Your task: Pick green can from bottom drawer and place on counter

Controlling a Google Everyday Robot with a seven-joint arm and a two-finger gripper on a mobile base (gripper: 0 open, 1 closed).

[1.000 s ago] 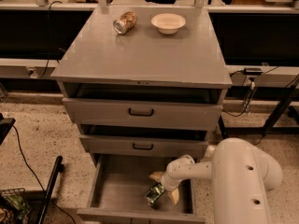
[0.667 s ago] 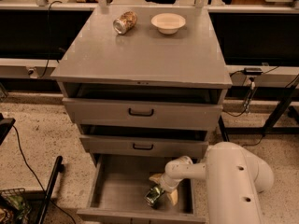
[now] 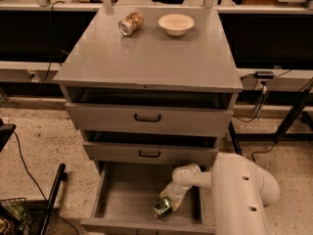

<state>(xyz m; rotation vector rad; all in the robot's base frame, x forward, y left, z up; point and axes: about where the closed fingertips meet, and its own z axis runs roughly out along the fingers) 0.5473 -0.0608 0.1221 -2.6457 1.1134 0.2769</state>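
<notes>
The green can (image 3: 161,207) lies on its side on the floor of the open bottom drawer (image 3: 124,199), toward its front right, its silver end facing the front. My gripper (image 3: 168,202) reaches down into the drawer from the right on the white arm (image 3: 234,190) and sits right at the can, touching or enclosing it. The counter (image 3: 151,58) is the flat grey cabinet top above.
A tan-brown can (image 3: 130,23) lies on its side at the back left of the counter, with a white bowl (image 3: 176,23) to its right. Two upper drawers with black handles (image 3: 147,117) stand slightly open. A black pole (image 3: 51,199) and cables lie on the floor at left.
The white arm has shifted slightly left and closer over the drawer. The gripper and the green can stay in about the same spot.
</notes>
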